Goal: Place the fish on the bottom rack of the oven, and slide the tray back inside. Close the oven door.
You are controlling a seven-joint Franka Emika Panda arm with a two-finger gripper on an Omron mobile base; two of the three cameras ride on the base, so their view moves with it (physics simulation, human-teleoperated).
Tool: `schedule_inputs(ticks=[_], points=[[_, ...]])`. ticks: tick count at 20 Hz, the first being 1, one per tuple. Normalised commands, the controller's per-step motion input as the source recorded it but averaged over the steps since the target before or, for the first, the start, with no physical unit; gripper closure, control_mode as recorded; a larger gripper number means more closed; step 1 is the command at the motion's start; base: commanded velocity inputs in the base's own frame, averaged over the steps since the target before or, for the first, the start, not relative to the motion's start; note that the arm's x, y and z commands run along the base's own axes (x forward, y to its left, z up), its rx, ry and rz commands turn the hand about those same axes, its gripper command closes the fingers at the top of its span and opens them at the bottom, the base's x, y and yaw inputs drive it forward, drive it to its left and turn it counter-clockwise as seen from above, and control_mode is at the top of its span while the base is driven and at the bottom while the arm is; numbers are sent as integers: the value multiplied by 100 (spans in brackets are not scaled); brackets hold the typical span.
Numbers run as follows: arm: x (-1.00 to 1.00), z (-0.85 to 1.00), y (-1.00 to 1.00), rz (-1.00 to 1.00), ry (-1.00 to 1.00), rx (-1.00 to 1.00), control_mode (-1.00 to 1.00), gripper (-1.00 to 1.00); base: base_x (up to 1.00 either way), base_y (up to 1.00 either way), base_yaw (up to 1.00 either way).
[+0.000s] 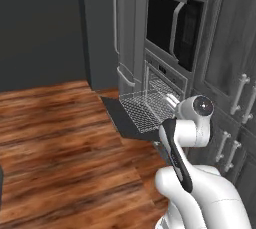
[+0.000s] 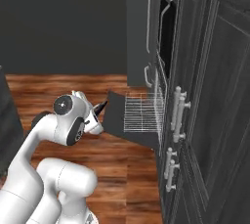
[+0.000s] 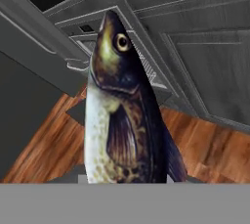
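Progress first: you have the fish [image 3: 122, 110] in hand, and nothing beyond that is done. In the hand view it stands up out of the jaws, head away from the camera, filling the middle of the picture, so the jaws are set wide around the thick middle of its body. In the right base view a dark tapered tip pokes out past the gripper [image 2: 99, 109], which hangs above the wooden floor [image 1: 60, 138], just outside the free edge of the oven door [image 2: 113, 113].

That door is folded down flat, and the bottom rack [image 1: 147, 105] is pulled out over it, its wire grid bare. The rack's inner edge sits at the mouth of the oven [image 1: 165, 80], and its outer edge reaches most of the way across the lowered door. The fish is near the rack but apart from it, not yet over the wire.

What is left for you, judging from this: carry the fish over the rack and set it down, let go, push the rack back into the cavity, then lift the door shut.

As for writing, you have none to read. The oven's control strip shows small knobs and a display, but no legible letters, brand or label appear on it, on the cabinets, or on the arm.
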Motion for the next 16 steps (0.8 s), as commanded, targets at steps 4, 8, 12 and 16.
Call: schedule_inputs(ticks=[4, 8, 12, 16], points=[[0, 0, 0, 0, 0, 0, 100, 100, 85, -10, -11], [0, 0, 0, 0, 0, 0, 100, 100, 88, 0, -11], [0, 0, 0, 0, 0, 0, 100, 100, 76, -4, -11], [0, 0, 0, 0, 0, 0, 100, 100, 60, -15, -11]])
